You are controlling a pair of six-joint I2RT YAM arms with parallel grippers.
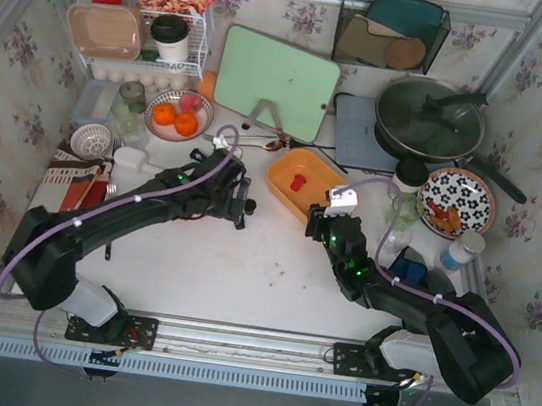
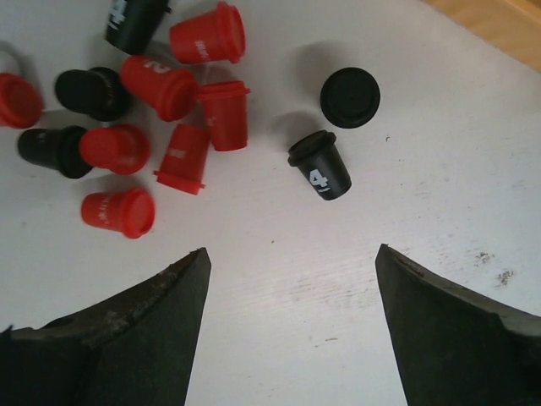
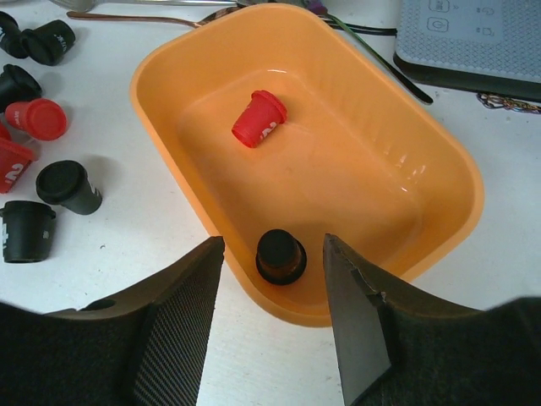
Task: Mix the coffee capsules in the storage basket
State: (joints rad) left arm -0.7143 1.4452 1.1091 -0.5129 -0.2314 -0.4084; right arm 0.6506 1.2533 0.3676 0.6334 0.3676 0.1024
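Observation:
The orange storage basket (image 3: 423, 161) lies on the white table, right of centre in the top view (image 1: 287, 160). It holds one red capsule (image 3: 259, 118) and one black capsule (image 3: 280, 255) by its near wall. My right gripper (image 3: 273, 241) is open above that near wall, its jaws either side of the black capsule and clear of it. It shows at the basket's near end in the top view (image 1: 319, 218). My left gripper (image 2: 292, 250) is open and empty over bare table. Several red capsules (image 2: 182, 156) and black capsules (image 2: 321, 165) lie loose just beyond it.
Loose capsules (image 3: 66, 186) lie on the table left of the basket. A grey device (image 3: 469, 38) and a cable lie behind it. A green cutting board (image 1: 278, 83), a pan (image 1: 429, 119), a patterned plate (image 1: 456, 201) and a bowl of oranges (image 1: 177, 117) stand further back.

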